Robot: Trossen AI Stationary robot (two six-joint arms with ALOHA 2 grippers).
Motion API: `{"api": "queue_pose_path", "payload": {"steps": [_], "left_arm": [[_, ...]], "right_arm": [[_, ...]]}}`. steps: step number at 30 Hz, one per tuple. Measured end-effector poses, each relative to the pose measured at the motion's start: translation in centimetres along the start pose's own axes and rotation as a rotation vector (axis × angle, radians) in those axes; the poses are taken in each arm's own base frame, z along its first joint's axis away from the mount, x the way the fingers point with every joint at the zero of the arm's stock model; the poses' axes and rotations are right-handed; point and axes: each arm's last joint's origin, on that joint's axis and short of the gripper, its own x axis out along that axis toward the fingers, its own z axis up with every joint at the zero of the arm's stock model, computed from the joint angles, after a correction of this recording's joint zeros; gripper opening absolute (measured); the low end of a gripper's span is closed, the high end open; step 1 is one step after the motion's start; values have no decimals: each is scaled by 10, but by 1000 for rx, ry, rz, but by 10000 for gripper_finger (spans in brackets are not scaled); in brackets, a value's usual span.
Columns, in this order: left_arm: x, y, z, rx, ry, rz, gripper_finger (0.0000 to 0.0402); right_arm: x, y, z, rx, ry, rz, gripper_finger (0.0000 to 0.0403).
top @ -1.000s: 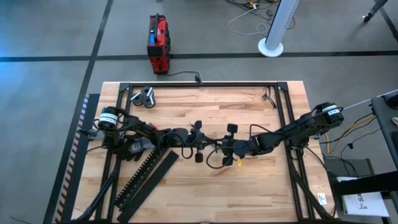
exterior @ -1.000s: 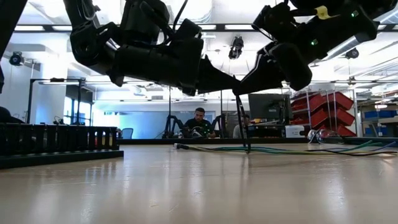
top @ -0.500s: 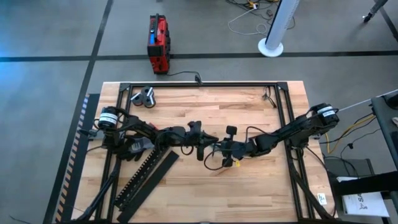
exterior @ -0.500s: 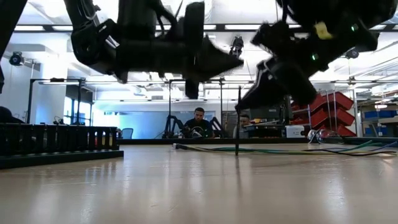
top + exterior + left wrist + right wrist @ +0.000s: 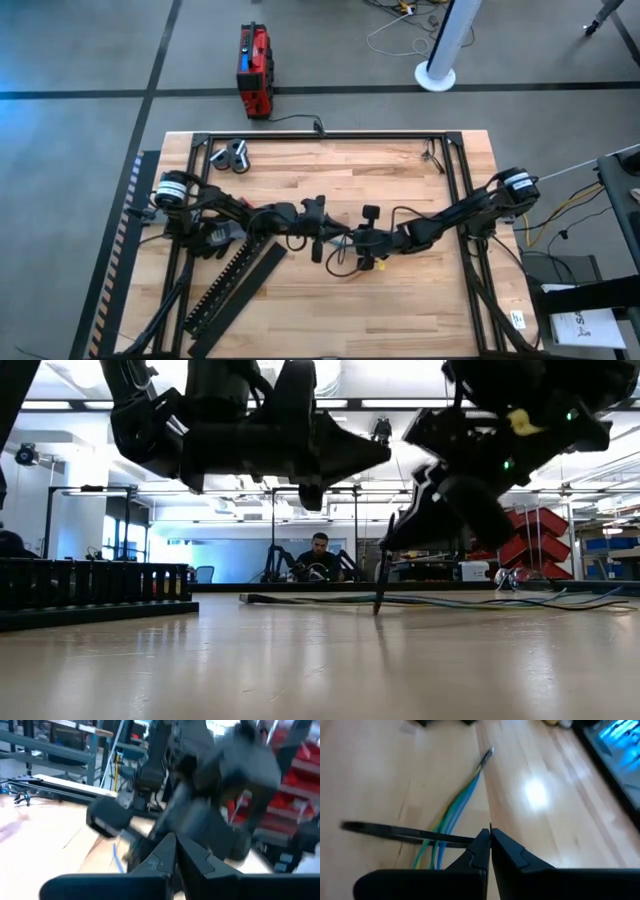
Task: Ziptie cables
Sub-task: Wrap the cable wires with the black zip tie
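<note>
The cables (image 5: 457, 807), thin blue, green and yellow wires, lie in a bundle on the wooden table (image 5: 400, 310), near the middle (image 5: 340, 268). My right gripper (image 5: 490, 836) is shut on a black ziptie (image 5: 395, 834) that crosses over the bundle. In the low view the ziptie (image 5: 383, 580) slants down from that gripper (image 5: 392, 538) to the table top. My left gripper (image 5: 330, 238) hovers shut just to the left of the right one, well above the table (image 5: 385, 452), with nothing seen between its fingers (image 5: 175, 840). My right gripper pinches one end of the ziptie (image 5: 470, 839) between its two fingertips. The fingers slant down from the table's right side. The strip runs out past the fingertips across the cables, tilted, and its free end (image 5: 377, 610) is down at the table top.
A black comb-toothed duct (image 5: 228, 290) and its flat lid (image 5: 250, 288) lie at the near left. A black frame (image 5: 320, 137) borders the table, with a small grey tool (image 5: 232, 155) at the far left. A red box (image 5: 254, 70) is on the floor beyond. A person (image 5: 318, 560) sits far behind.
My right gripper has gone down and a little toward the table's left with the ziptie, which has tipped from upright to slanting. My left gripper has tipped from pointing slightly down to about level. The cables' end has slid toward the table's left.
</note>
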Motion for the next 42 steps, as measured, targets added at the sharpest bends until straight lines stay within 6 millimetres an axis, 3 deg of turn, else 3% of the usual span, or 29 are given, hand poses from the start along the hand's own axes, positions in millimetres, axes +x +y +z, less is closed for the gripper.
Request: {"api": "queue_pose_path", "payload": {"steps": [10, 16, 26, 33, 42], "left_arm": [[-2, 3, -10, 146, 148, 21, 5], [-3, 2, -12, 175, 175, -79, 22], [-3, 14, -11, 176, 197, -83, 59], [-3, 18, -15, 196, 218, -74, 77], [-2, 17, -11, 256, 166, -83, 87]], "right_arm": [[-23, 3, 16, -234, -85, 20, 1], [-35, 8, 22, -368, -121, 37, 0], [-42, 13, 16, -668, -77, 59, 0], [-49, 15, 13, -670, -41, 49, 0], [-75, 10, 9, -607, 18, 74, 0]]}}
